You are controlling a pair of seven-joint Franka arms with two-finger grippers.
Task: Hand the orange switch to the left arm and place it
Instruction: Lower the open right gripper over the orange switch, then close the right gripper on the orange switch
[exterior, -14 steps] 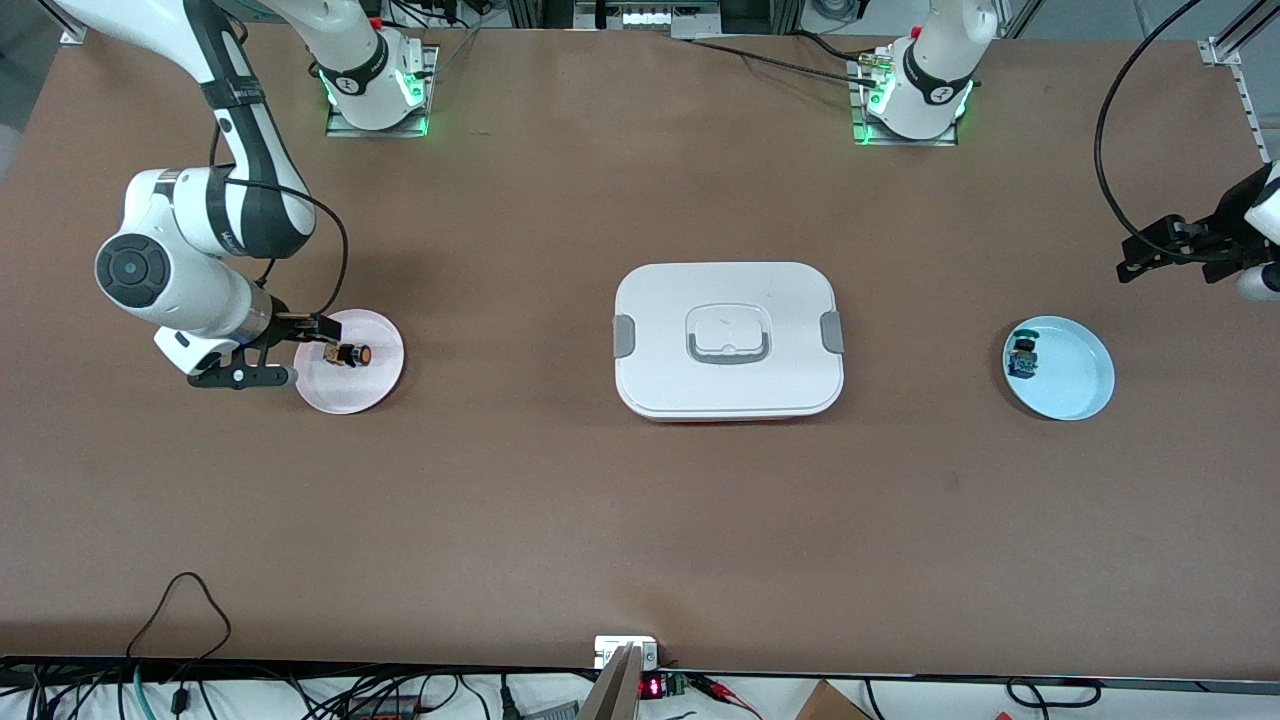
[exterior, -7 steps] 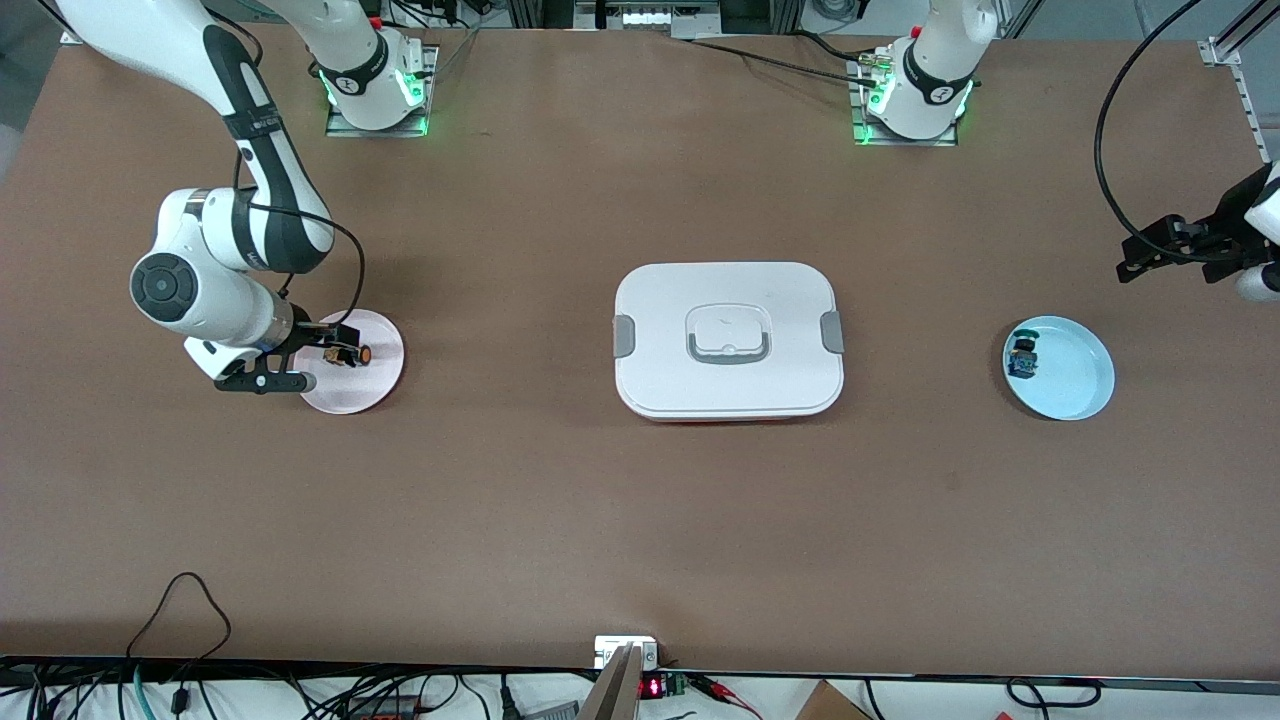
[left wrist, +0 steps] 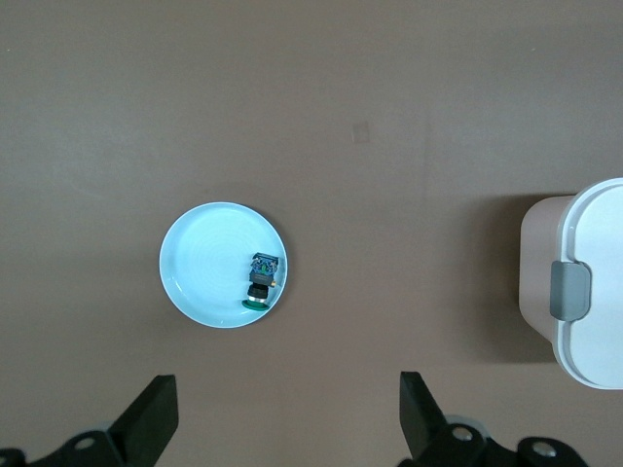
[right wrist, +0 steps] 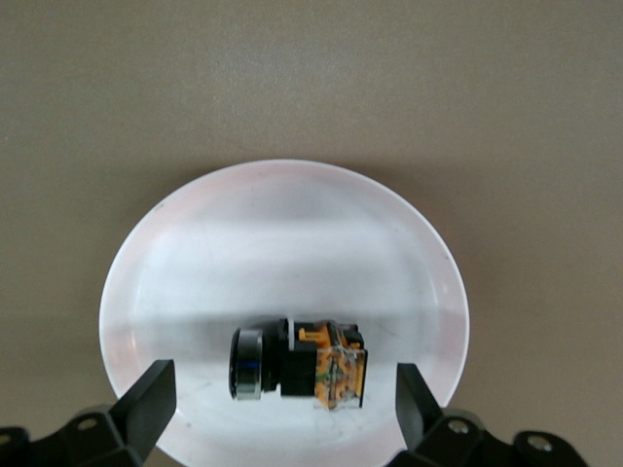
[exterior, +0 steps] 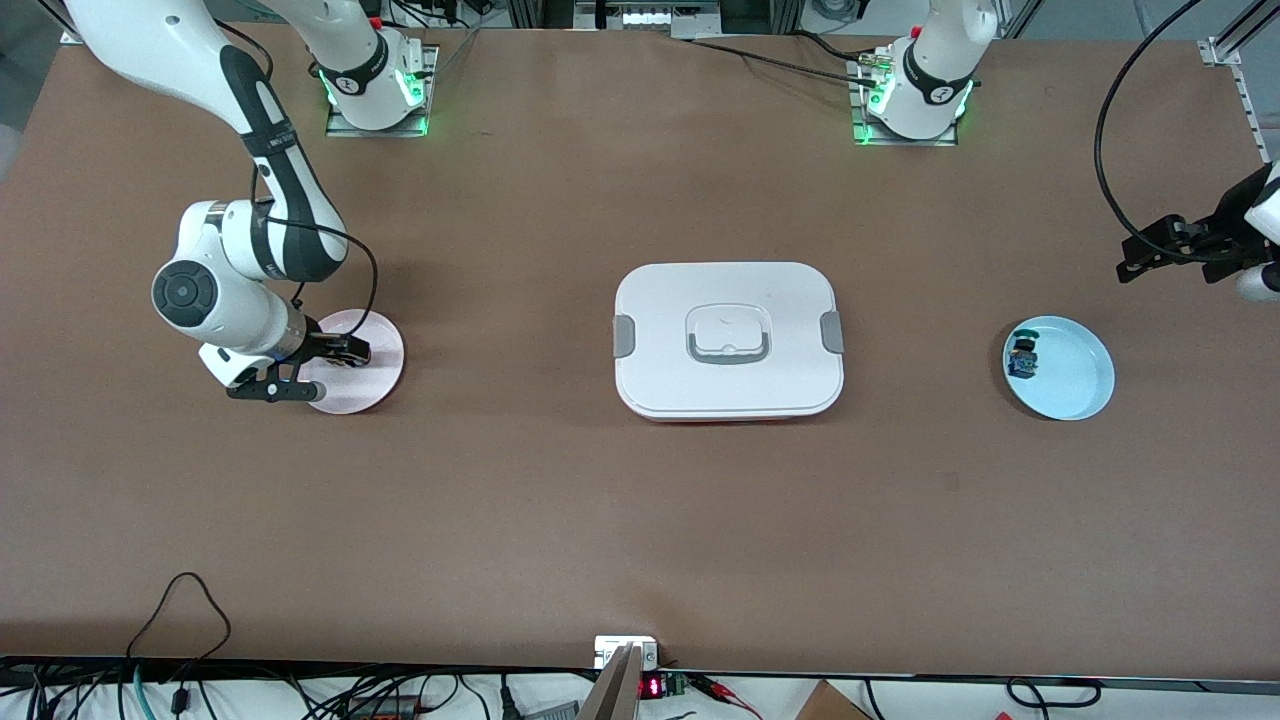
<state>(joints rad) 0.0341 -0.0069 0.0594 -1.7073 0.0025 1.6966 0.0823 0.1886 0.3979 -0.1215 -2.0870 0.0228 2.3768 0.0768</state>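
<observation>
The orange switch point(right wrist: 297, 365) lies on its side on a pink plate point(right wrist: 282, 233) at the right arm's end of the table. My right gripper point(right wrist: 282, 391) is open and hangs low over it, one finger on each side and neither touching. In the front view that gripper point(exterior: 318, 370) hides the switch. The white box point(exterior: 728, 340) sits at the table's middle. My left gripper point(exterior: 1150, 250) waits open over bare table at the left arm's end, with nothing between its fingers point(left wrist: 156, 413).
A light blue plate point(exterior: 1075, 375) near the left arm's end holds a small blue-green switch point(exterior: 1022, 357). The left wrist view shows this blue plate point(left wrist: 204, 263), its switch point(left wrist: 263, 280) and one end of the box point(left wrist: 584, 292). Brown table surrounds the box.
The right arm has moved toward the box's end of the pink plate, and its gripper now covers the orange switch in the front view. The left arm has not moved.
</observation>
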